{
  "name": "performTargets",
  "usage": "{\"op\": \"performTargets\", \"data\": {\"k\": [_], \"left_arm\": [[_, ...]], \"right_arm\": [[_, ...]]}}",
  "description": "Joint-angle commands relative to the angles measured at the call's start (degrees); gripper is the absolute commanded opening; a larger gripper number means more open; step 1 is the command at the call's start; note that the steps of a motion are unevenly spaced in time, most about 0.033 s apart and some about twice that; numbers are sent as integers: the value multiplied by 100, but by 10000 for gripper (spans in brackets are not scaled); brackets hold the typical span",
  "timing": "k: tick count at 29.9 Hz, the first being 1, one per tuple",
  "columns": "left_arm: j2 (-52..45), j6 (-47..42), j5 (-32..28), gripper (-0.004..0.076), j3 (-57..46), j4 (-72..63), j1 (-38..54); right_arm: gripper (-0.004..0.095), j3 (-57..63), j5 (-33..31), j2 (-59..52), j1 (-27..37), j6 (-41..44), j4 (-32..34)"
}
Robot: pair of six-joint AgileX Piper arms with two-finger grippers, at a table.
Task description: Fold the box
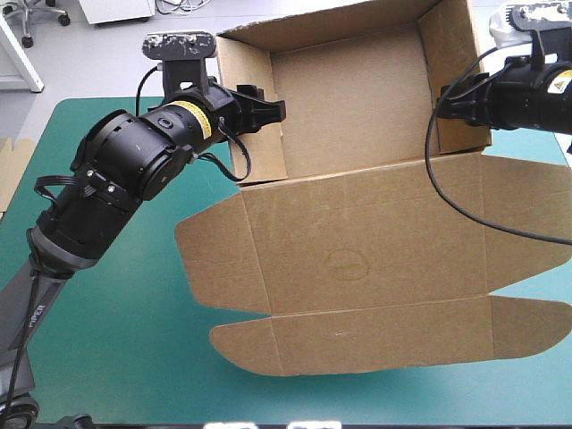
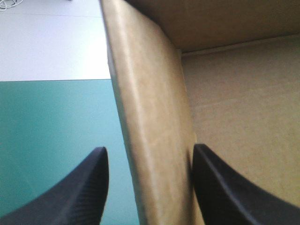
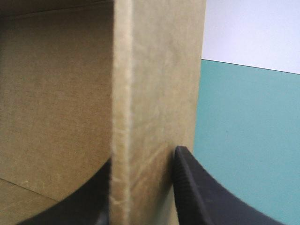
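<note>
Nearest the front edge of the teal-green table cover point(image 1: 116, 357), a cut sheet of brown cardboard, the box point(image 1: 375, 223), is held up off the table, half formed. Its closest part is a long front flap with rounded ends point(image 1: 375, 335), hanging above the cover. Just beyond that is the broad lid point(image 1: 295, 241), also hanging, with a rounded side flap spread out at each end.

Farther back, joined to the lid along a crease, is the open tray point(image 1: 349, 107) with its walls raised. The left gripper point(image 1: 268, 105) point(image 2: 149, 148) sits astride the tray's left wall point(image 2: 154, 140). Its black fingers point(image 2: 84, 187) stand fairly wide. One is outside over the cover, with a strip of teal-green showing between it and the board. The other is inside the tray, against the wall's inner face.

Across the tray, the right gripper point(image 1: 444, 100) point(image 3: 144, 157) is narrowed onto the right wall point(image 3: 159, 93). One finger is inside the tray and the other finger point(image 3: 201, 192) is on the outer face, and both touch the board, so this wall is pinched between them.

Off at the table's left edge, well apart from the box, an edge of more brown board point(image 1: 11, 170) shows.
</note>
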State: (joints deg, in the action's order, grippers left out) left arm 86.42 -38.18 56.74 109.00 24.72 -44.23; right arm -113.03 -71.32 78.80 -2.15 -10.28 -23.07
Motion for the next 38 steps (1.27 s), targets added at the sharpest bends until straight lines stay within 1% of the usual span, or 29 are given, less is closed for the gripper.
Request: {"op": "performTargets", "data": {"k": [1,2,4,5,7,8,9,10,12,15,18,23,28,31,35,38], "left_arm": [[-146,-127,-255,375,166,71,-11],[-146,-127,-255,356,166,20,-11],[-146,-127,-255,290,166,-117,-11],[-146,-127,-265,225,166,-225,-11],[-146,-127,-265,129,166,-265,-11],[-146,-127,-280,56,166,-277,-11],[-146,-127,-320,13,166,-277,-11],[-146,-106,-377,-8,166,-277,-11],[-146,-118,-526,-10,166,-277,-18],[-146,-118,-630,-10,166,-277,-48],[-146,-94,-593,-10,166,-195,-48],[-146,-94,-446,-10,166,221,-48],[-146,-51,27,-10,166,763,-48],[-146,-51,273,-10,166,1012,-48],[-86,112,372,-10,166,1133,-48],[74,149,569,-10,166,1236,-37]], "right_arm": [[2,-140,91,-172,-29,51,-600],[2,-140,91,-172,-29,51,-608],[1,-140,81,-172,-29,51,-624],[1,-140,81,-172,-29,62,-624],[2,-140,58,-172,-29,61,-624],[1,-140,57,-172,-50,78,-624],[1,-140,57,-172,-96,78,-607],[2,-140,57,-172,-176,78,-504],[2,-140,70,-172,-319,140,-279],[1,-140,139,-161,-642,372,300],[2,-140,165,-111,-892,570,692],[4,-140,175,79,-1365,1028,1687],[4,-140,175,304,-1832,1163,2038],[4,-140,164,437,-1990,1317,2307],[4,-140,41,614,-2079,1426,2453],[4,-140,5,737,-2080,1430,2452]]}}
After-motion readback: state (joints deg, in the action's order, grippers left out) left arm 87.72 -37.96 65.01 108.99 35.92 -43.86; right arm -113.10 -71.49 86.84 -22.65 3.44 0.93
